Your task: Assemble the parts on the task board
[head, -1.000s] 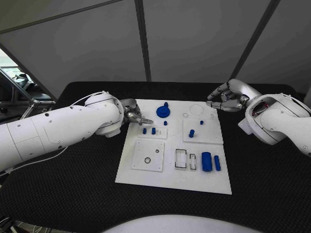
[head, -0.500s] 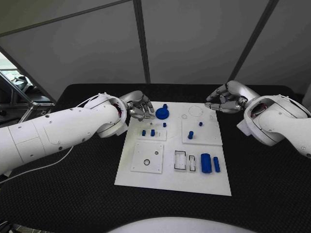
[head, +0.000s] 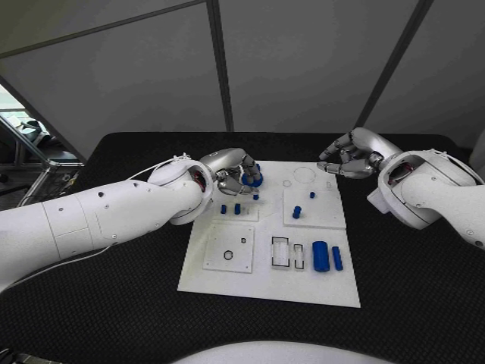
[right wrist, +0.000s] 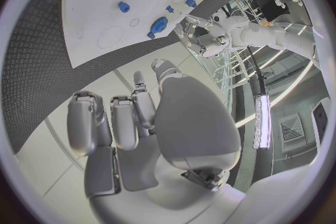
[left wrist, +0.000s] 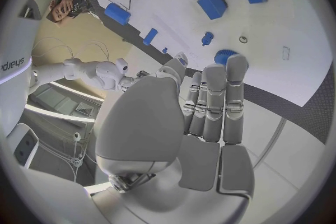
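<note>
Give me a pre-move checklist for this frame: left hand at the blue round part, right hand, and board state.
1. Left hand over the blue round part at the task board's far end: ok.
2. Left hand's grip on that part: cannot tell, fingers hide the contact.
3. Right hand off the board, holding nothing visible: ok.
4. Two blue cylinders lying loose near the rectangular slots: not ok, unassembled.
5. Small blue pegs upright in the board: ok.
</note>
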Controlling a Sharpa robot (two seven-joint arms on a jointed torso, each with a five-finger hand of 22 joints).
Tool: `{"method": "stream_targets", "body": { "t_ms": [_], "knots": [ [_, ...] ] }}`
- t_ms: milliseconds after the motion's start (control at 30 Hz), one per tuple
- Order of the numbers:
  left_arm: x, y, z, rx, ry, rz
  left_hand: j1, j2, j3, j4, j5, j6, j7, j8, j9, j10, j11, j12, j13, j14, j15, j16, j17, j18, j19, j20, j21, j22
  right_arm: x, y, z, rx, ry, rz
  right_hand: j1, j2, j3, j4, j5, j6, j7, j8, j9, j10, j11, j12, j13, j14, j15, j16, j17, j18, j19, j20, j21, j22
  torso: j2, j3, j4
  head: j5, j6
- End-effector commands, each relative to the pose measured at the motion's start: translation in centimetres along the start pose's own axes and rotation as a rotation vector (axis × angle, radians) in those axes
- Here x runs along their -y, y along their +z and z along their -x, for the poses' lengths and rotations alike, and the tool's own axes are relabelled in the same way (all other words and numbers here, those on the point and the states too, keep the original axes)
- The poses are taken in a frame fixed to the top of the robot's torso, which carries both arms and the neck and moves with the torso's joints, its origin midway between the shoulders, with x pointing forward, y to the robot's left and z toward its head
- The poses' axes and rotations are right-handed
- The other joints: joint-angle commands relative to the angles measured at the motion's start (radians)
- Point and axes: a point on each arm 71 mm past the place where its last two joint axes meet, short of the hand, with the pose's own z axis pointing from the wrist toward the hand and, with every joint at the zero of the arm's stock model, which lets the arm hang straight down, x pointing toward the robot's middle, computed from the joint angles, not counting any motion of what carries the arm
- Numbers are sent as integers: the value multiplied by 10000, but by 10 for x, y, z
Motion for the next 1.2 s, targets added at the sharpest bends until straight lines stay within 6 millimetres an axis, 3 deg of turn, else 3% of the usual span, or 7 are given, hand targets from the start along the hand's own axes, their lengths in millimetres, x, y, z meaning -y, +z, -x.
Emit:
{"method": "stream_targets", "body": {
  "t_ms": [33,167,367,433,900,1200],
  "knots": [
    [4,4,-6,-506,1200,-204,-33,-86,52,-33,4,205,-27,-165,-137,155,5,-172,-192,347,-21,671,579,-425,517,-32,1029,736,-3,0,0,-52,-40,168,-51,49,52,22,44,13,-20,-32,-13,-40,-12,-61,-9,627,-52,-36,756,208,-60,22,-62,1075,0,3,-3,-8,-4],
    [4,9,-12,-911,1533,-29,-68,-83,85,-66,6,364,-63,-398,-300,362,-22,-347,-393,519,-60,1041,770,-591,965,-62,2004,1452,-3,1,0,-56,-37,179,-51,49,52,22,44,13,-20,-32,-13,-40,-12,-61,-9,627,-52,-36,756,208,-60,22,-62,1075,-3,0,3,-3,-11],
    [3,15,-18,-1242,1824,145,-53,-55,168,-115,13,536,-73,-576,-422,498,-34,-551,-579,854,-80,1600,1326,-691,1246,-87,2616,1914,-4,1,-1,-59,-32,194,-51,49,52,22,44,13,-20,-32,-13,-40,-12,-61,-9,627,-52,-36,756,208,-60,22,-62,1075,4,-1,-12,-28,-5],
    [3,17,-19,-1343,1890,213,-40,-29,217,-127,15,602,-79,-613,-449,557,-44,-605,-627,685,-89,1201,581,-727,1344,-98,2828,2065,-4,1,-1,-55,-31,195,-51,49,52,22,44,13,-20,-32,-13,-40,-12,-61,-9,627,-52,-36,756,208,-60,22,-62,1075,-5,6,-13,-33,-25],
    [5,24,-23,-1482,2022,330,203,169,828,-292,38,898,-92,-830,-593,865,-71,-923,-895,940,-131,1485,673,-814,1569,-139,3354,2490,-4,1,-1,-67,-27,212,-51,49,52,22,44,13,-20,-32,-13,-40,-12,-61,-9,627,-52,-36,756,208,-60,22,-62,1075,-7,5,-1,-47,-49],
    [6,25,-25,-1693,2049,430,219,166,1278,-386,39,1115,-115,-916,-650,1171,-121,-1057,-989,1070,-174,1671,778,-874,1709,-177,3680,2739,-5,1,-1,-79,-26,222,-51,49,52,22,44,13,-20,-32,-13,-40,-12,-61,-9,627,-52,-36,756,208,-60,22,-62,1075,-14,8,2,-61,-75]
  ]
}}
